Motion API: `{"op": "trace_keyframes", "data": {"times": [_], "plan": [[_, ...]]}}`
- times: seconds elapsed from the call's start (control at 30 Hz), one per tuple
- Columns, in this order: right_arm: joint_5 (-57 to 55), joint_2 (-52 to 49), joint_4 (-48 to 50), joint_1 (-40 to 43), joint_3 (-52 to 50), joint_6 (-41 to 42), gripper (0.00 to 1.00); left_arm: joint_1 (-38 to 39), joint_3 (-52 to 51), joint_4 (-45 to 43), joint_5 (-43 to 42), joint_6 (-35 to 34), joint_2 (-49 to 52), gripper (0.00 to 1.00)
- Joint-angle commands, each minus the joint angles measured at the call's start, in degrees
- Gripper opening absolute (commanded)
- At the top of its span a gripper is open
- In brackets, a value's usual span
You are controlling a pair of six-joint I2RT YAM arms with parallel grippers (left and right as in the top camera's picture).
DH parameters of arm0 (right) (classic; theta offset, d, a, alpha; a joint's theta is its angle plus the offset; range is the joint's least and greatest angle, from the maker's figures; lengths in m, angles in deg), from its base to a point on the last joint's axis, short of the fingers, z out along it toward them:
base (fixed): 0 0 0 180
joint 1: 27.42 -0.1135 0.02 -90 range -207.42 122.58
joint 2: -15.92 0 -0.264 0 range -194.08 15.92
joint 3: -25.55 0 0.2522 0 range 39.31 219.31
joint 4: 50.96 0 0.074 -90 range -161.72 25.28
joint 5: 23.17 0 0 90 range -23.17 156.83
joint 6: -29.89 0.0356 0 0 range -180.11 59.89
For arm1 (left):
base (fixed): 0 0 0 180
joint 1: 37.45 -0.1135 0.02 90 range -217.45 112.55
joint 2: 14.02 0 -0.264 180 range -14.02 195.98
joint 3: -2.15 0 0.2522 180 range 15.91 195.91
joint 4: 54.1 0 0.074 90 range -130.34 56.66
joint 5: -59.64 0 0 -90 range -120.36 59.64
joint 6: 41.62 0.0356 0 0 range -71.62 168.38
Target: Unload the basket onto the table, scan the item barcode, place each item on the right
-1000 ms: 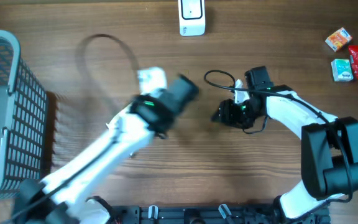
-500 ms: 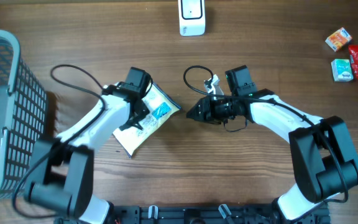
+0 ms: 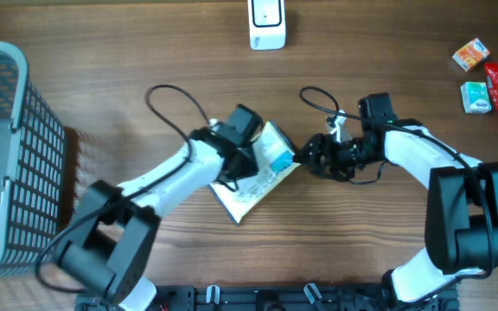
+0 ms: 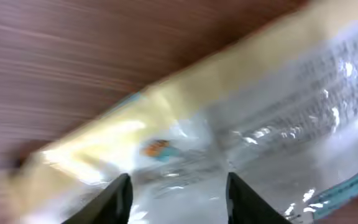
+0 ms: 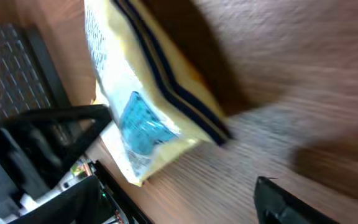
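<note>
two claws at pouch [image 3: 262, 168]: right gripper [image 3: 305, 157] gaped empty; left gripper [image 4: 180, 198] straddled it, grip i couldn't judge. if loose, it risked slipping before the far scanner [image 3: 266, 24].

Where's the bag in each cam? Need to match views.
Overhead: bag at centre, tilted, between the two arms.
Left wrist: bag fills most of the frame, running diagonally from lower left to upper right.
Right wrist: bag runs from upper left to centre, blue label facing the camera.
Shared landmark: the wood table under the bag in all three.
</note>
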Motion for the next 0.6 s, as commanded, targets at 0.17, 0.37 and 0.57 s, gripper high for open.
{"op": "trace_keyframes", "data": {"times": [0.17,0.37,0.57], "plan": [[0.0,-1.1,3.5,-4.6,0.0,12.3,0.91,-17.2,5.3,9.7,9.1,0.3,-17.0,0.95],[-10.5,-1.1,17.1,-18.8,-2.2,41.8,1.0,-21.3,4.6,14.9,9.3,0.5,-13.4,1.0],[-26.1,-1.1,18.0,-24.8,-2.2,54.1,1.0,-21.3,4.4,15.0,9.3,0.5,-8.4,1.0]]}}
